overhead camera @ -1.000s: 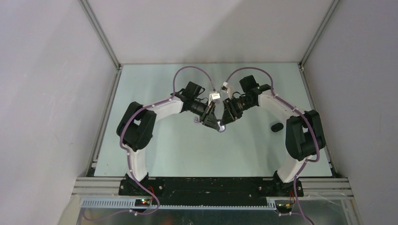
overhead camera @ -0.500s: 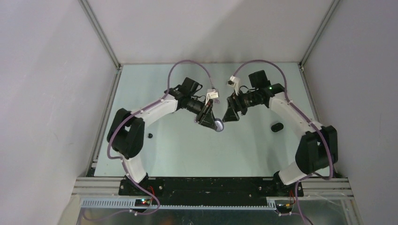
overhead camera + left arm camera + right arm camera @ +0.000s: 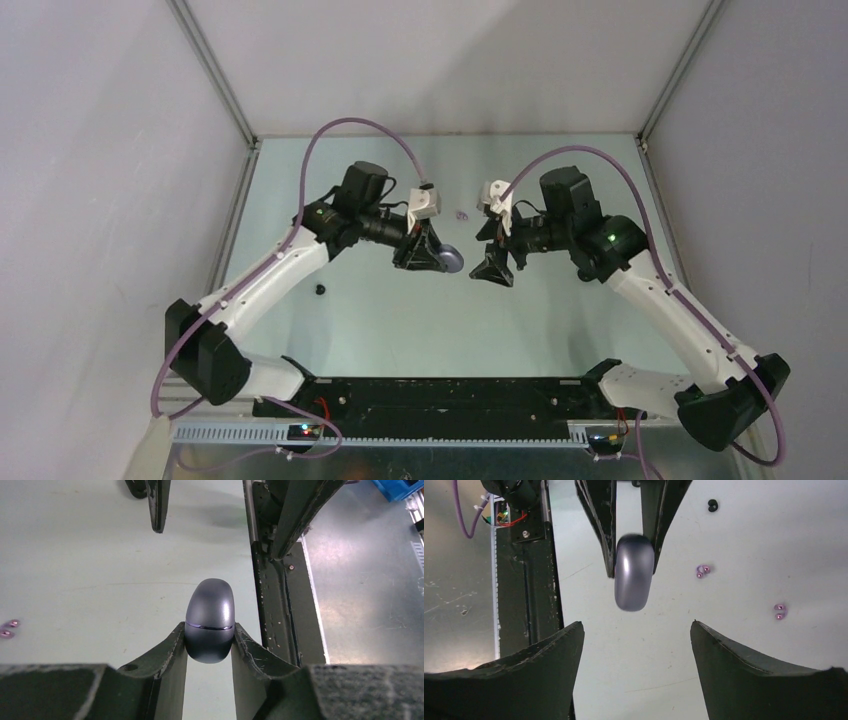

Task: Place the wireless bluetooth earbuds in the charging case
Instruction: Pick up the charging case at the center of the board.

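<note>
A grey-purple oval charging case [image 3: 210,617] is clamped between the fingers of my left gripper [image 3: 209,631], lid shut, held above the table. It also shows in the top view [image 3: 452,262] and in the right wrist view [image 3: 634,577]. My right gripper [image 3: 636,630] is open and empty, facing the case from a short gap away [image 3: 493,270]. Pale purple earbuds lie on the table in two pairs [image 3: 702,571] [image 3: 779,611]; one pair shows in the left wrist view [image 3: 7,629]. A black earbud [image 3: 712,505] lies further off, also seen in the top view [image 3: 320,289].
The pale green table [image 3: 400,320] is bounded by grey walls at left, right and back. The black base rail [image 3: 450,392] runs along the near edge. A purple bud [image 3: 461,213] lies just behind the two grippers. The black case seen earlier is hidden by the right arm.
Both arms have risen and drawn apart. The left gripper kept the case and shifted left. The right gripper has backed away from the case and now stands open.
</note>
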Controlling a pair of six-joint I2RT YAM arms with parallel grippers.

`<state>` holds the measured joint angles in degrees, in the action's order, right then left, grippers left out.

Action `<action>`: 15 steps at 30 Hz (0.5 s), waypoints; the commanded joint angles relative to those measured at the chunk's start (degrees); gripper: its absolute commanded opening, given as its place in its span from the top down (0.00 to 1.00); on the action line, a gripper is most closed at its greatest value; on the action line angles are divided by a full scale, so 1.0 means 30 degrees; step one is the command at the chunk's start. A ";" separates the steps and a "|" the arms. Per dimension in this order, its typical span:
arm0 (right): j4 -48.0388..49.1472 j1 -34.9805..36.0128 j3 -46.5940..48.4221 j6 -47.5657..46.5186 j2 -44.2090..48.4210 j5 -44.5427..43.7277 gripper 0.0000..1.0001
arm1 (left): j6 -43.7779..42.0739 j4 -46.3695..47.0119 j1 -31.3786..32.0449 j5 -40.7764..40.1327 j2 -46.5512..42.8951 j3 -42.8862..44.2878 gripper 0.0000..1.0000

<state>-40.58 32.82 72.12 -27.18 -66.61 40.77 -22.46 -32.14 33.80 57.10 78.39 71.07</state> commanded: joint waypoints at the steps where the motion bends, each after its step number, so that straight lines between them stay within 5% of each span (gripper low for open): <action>1: 0.2500 0.0568 -0.1211 0.0363 0.0543 -0.0780 0.19 | 0.0621 0.1249 0.0667 -0.0279 0.0140 -0.0965 0.87; 15: 0.2065 0.1166 -0.2714 -0.0350 0.0040 -0.0011 0.41 | 0.0248 0.0763 0.1878 -0.0387 0.1274 -0.0537 0.88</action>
<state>-34.50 35.94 64.03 -26.89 -66.46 38.50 -21.47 -30.72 39.05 55.68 82.06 67.66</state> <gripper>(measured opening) 0.611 0.371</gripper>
